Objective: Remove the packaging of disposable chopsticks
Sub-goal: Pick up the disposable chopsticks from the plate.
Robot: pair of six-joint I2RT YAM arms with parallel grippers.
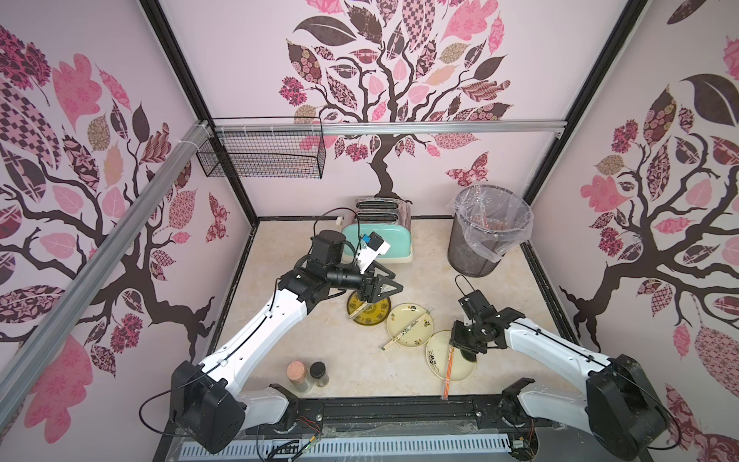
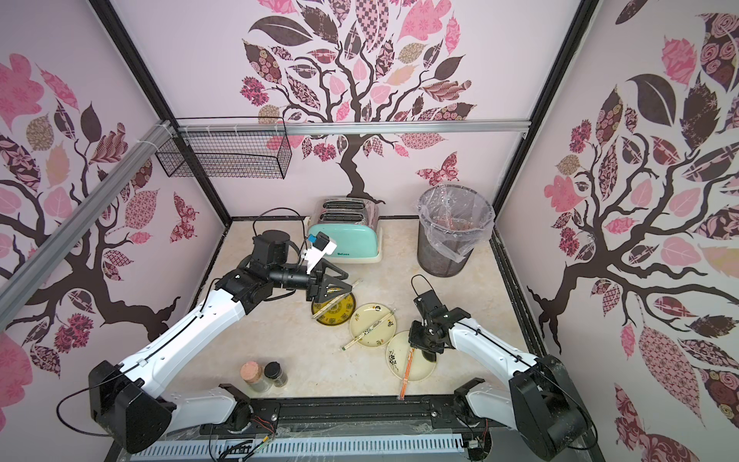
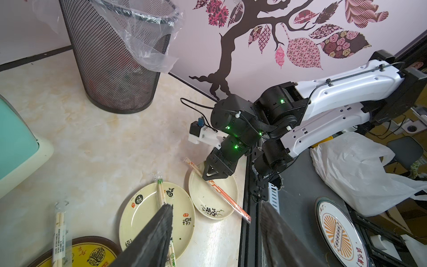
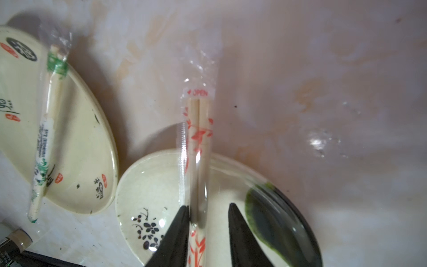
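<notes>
A pair of disposable chopsticks in red-printed clear packaging [image 4: 197, 138] lies across a small cream flower plate [image 4: 150, 185], seen in both top views [image 1: 449, 370] [image 2: 407, 370]. My right gripper [image 4: 208, 205] hangs low over that plate with its jaws astride the sleeve. One finger [image 4: 182, 222] touches the plastic, while the other stands a little apart. A green-printed pair [image 1: 406, 330] rests on the middle plate [image 1: 420, 334]. A third pair [image 3: 59, 233] lies on the dark yellow plate [image 1: 376, 318]. My left gripper [image 1: 384, 292] hovers open and empty above that plate.
A mesh bin [image 1: 486, 228] with a clear liner stands at the back right, and a mint toaster [image 1: 378, 236] at the back middle. Two jars [image 1: 300, 376] [image 1: 320, 374] stand near the front edge. A wire basket [image 1: 264, 154] hangs on the back wall.
</notes>
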